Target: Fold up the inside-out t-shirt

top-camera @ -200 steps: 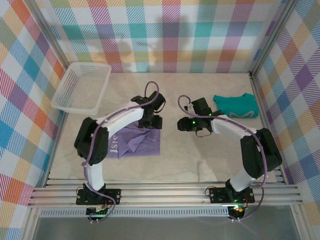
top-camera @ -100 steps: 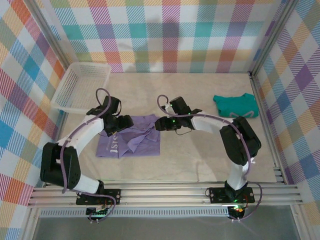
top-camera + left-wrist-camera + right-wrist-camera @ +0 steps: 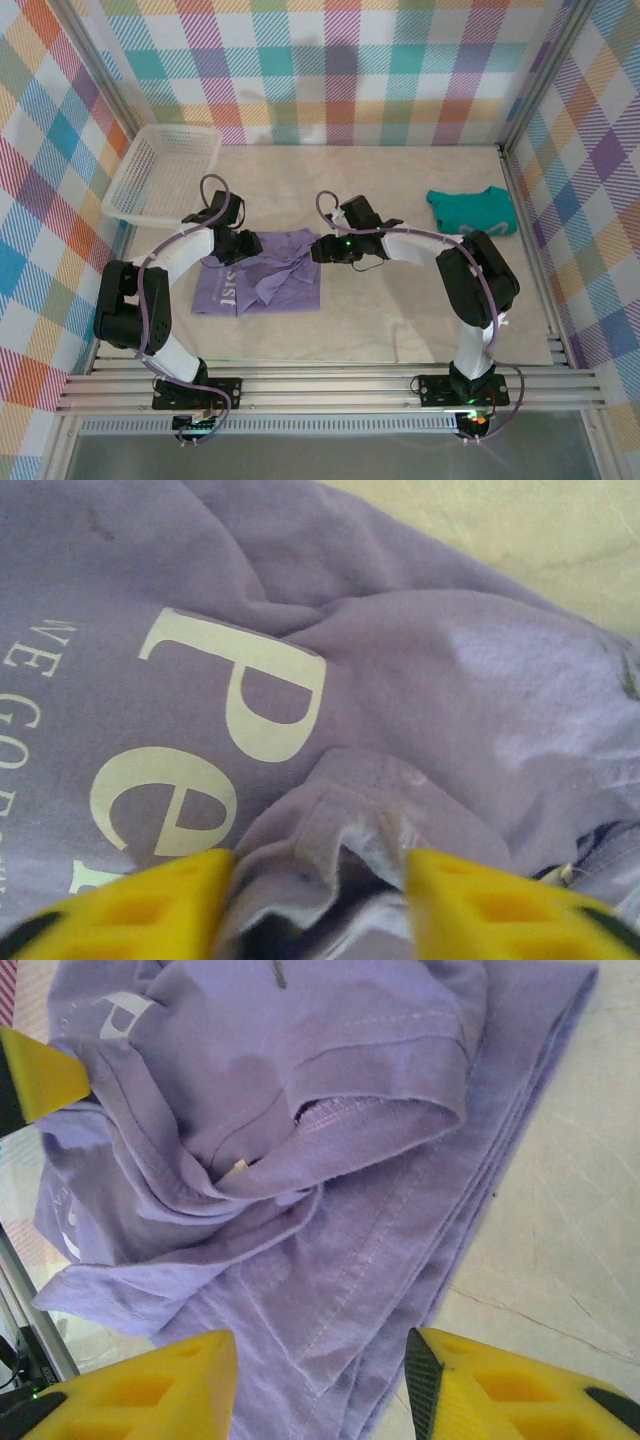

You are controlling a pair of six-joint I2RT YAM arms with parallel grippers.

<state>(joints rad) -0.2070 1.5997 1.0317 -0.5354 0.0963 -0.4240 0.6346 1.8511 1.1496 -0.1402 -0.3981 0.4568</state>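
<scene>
- Where is the purple t-shirt (image 3: 268,278)?
- It lies on the table (image 3: 400,320), a bit left of the middle. It is bunched up on the far side and flatter on the near side. It has white letters (image 3: 240,695) on it.
- What is close to it?
- The left gripper (image 3: 238,250) is down at its far left part. Its jaws stand apart with a bump of purple cloth between them. I cannot tell if they squeeze it.
- And the other one?
- The right gripper (image 3: 320,250) is at the shirt's far right corner. Its jaws are partly open over the folded edge, and they pinch nothing.
- What else is there?
- A green cloth (image 3: 472,212) lies well apart, near the right wall. A white basket (image 3: 165,172) sits in the far left corner.
</scene>
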